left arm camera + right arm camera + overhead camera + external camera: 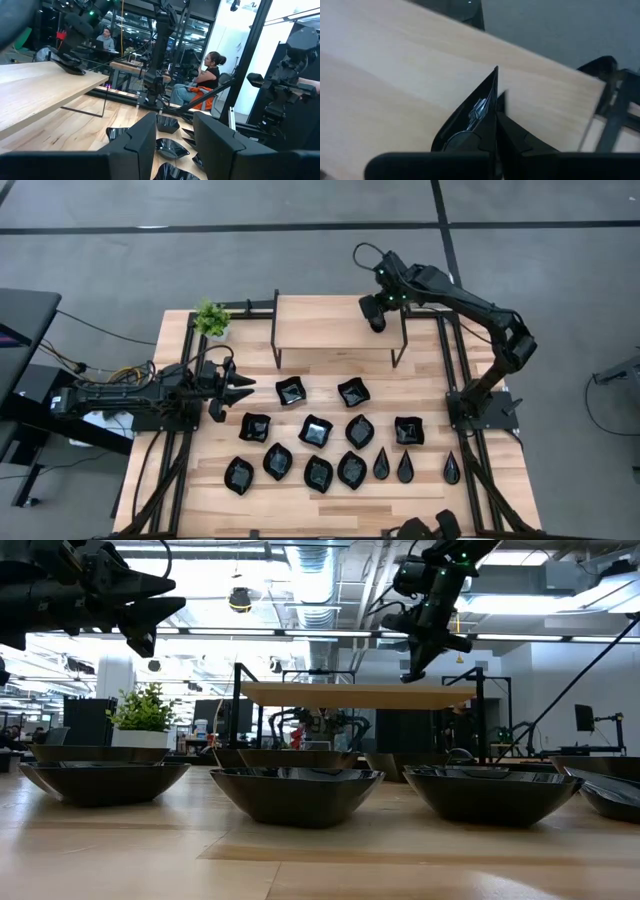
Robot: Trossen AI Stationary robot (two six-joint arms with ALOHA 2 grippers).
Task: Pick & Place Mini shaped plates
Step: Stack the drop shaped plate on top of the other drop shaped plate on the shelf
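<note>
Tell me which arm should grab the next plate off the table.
Left. The left gripper hangs open beside the mini shaped plates. The right gripper is shut on a plate, over the raised shelf.

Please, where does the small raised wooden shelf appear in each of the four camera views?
High view: wooden shelf, top centre, right of the green plant.
Low view: thin board mid-picture, on black legs.
Left wrist view: pale slab at left.
Right wrist view: fills the background.
Shared landmark: the right gripper above it.
</note>
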